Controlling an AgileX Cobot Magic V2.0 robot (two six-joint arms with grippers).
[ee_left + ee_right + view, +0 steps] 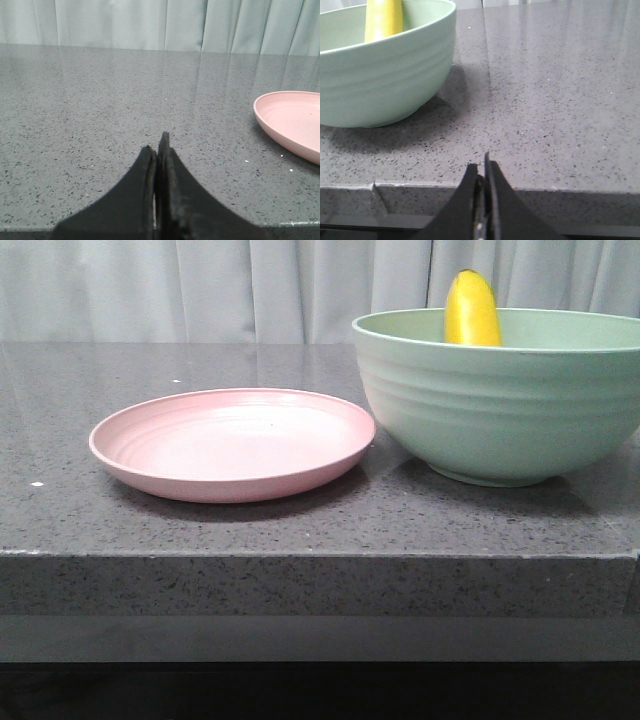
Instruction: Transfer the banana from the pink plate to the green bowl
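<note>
Evidently done: the banana (472,310) leans inside the green bowl (500,410), the pink plate (232,443) is bare, and the left gripper (159,150) and right gripper (481,172) sit closed on nothing

We see the yellow banana (472,308) standing nearly upright inside the pale green bowl (500,405), one end rising above its rim. Just beside the ridged bowl, the shallow pink plate (232,442) holds nothing.

Left pincer (159,150) and right pincer (482,170) both closed, empty.
</note>
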